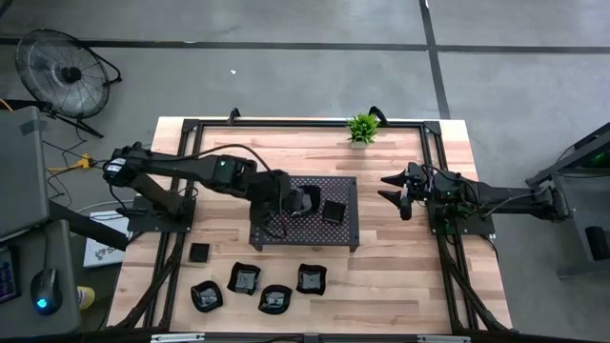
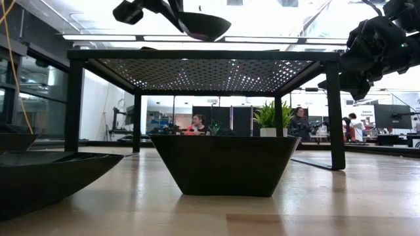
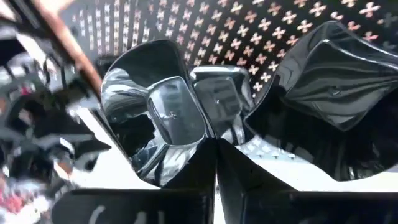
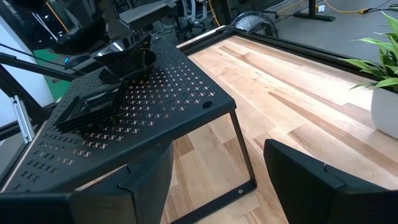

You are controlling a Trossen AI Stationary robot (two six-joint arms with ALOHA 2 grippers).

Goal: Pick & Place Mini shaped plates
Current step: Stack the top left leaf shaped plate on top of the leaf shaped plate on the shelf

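A dark perforated tray stands on legs at the table's middle. One square mini plate rests flat on its top, also seen in the left wrist view. My left gripper reaches over the tray from the left and is shut on a glossy black mini plate, which hangs above the tray. Several more mini plates lie on the wood near the front edge. My right gripper waits open at the tray's right, holding nothing. My left gripper pinches the mini plate's rim between its two shut fingers, at the edge nearest the wrist. The fingers slant down from the table's left. The plate juts out beyond the fingertips, lifted clear above the tray's top.
A small green plant stands at the table's far edge. In the low view two plates sit close in front of the tray's legs. Bare wood lies right of the tray.
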